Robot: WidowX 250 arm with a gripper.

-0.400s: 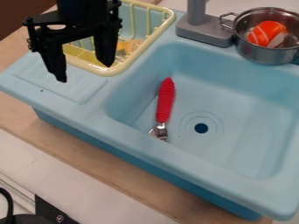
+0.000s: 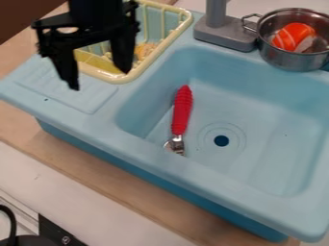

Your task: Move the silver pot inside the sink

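Black hand [image 2: 101, 80], spread and holding nothing, has edged rightward at upper left, slightly nearer the silver pot [image 2: 283, 60], likely an approach; the pot sits upper right by the grey tap [image 2: 225, 36]; it must clear the sink's [image 2: 263, 96] back edge, landing right of the red-handled utensil [image 2: 182, 110].

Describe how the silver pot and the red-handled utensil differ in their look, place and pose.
The silver pot is round and hollow, while the red-handled utensil is long and narrow. The pot sits upright at the sink's back rim; the utensil lies down inside the basin. The pot has an orange-and-white item in it, whereas the utensil holds nothing. Both have shiny metal parts.
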